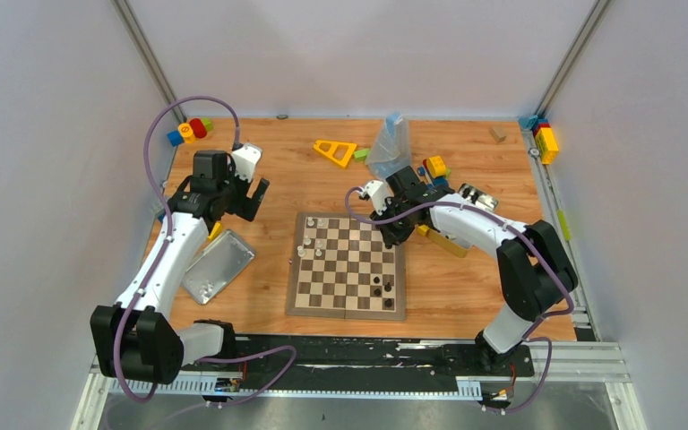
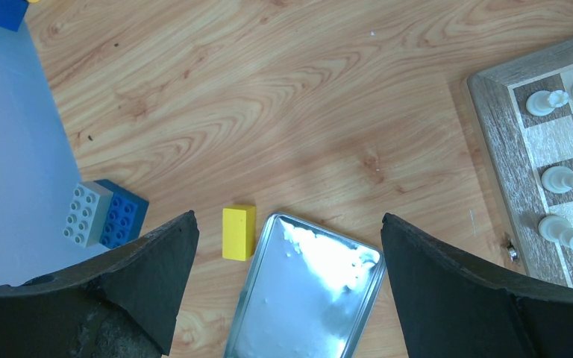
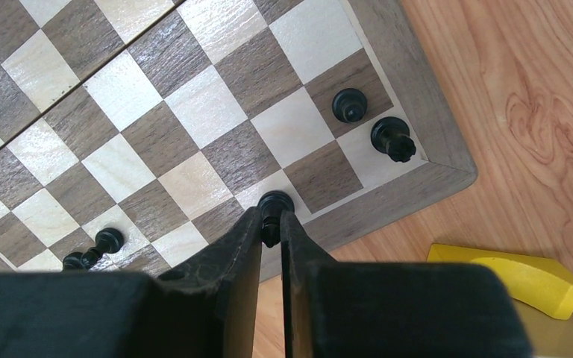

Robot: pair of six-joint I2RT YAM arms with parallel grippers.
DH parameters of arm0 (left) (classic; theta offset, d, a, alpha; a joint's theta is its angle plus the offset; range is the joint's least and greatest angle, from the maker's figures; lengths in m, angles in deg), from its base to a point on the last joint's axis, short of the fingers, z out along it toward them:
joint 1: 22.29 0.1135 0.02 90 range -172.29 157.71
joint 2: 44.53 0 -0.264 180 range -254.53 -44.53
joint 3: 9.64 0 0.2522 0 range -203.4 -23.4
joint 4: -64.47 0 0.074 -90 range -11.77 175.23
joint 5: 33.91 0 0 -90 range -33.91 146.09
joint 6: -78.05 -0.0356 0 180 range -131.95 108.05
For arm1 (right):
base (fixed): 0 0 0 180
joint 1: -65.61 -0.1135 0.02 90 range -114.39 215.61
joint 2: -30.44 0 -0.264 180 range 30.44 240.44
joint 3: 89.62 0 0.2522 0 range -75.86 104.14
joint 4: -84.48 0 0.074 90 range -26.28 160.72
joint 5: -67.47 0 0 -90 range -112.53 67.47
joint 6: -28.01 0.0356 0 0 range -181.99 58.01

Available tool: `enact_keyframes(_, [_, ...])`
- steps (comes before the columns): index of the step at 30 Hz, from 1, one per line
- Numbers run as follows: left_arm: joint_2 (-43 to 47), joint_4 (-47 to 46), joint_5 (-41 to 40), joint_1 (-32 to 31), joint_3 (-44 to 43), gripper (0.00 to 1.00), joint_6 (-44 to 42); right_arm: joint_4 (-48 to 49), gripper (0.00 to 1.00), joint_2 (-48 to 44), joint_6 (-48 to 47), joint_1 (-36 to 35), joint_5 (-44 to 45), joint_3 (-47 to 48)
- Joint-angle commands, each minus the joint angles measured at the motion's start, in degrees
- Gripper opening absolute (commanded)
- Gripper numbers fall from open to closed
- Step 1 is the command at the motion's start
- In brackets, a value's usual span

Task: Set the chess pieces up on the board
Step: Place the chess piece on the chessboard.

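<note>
The wooden chessboard [image 1: 348, 300] lies in the middle of the table. A few white pieces [image 1: 310, 220] stand at its far left and also show in the left wrist view [image 2: 563, 179]. Four black pieces [image 1: 382, 286] stand near its right side. My right gripper [image 3: 271, 224] is shut on a black piece [image 3: 275, 203] over a cream square at the board's edge [image 3: 418, 179]; I cannot tell whether the piece touches the board. Two more black pieces [image 3: 392, 138] stand by the corner there. My left gripper [image 2: 287, 224] is open and empty, held above the table behind the silver lid [image 2: 306, 291], left of the board.
A yellow block [image 2: 239, 231] and blue and grey bricks [image 2: 106, 214] lie beside the lid. A yellow-sided tin [image 3: 511, 276] sits just right of the board. A yellow triangle [image 1: 334, 152], a clear bag [image 1: 391, 143] and coloured blocks [image 1: 193, 130] lie at the back.
</note>
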Motion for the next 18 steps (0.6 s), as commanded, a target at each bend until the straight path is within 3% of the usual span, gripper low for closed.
enact_keyframes(1, [1.06,-1.56,-0.15,-0.12,0.13,1.00,-0.37,0.61,0.20,0.70,-0.53,-0.43,-1.15,0.29])
enact_keyframes(5, [0.93,-1.56,-0.18,-0.13,0.18,1.00,-0.45,0.42,0.42,-0.59,-0.88,-0.36,-0.19,0.59])
enact_keyframes(11, [0.75,-1.48,-0.14,-0.16,0.06,1.00,-0.46,0.33,0.55,-5.78,-0.96,1.87,2.64,1.48])
enact_keyframes(18, [1.04,-1.47,-0.14,-0.12,-0.02,1.00,-0.38,0.26,0.60,-13.58,1.14,11.88,1.34,1.39])
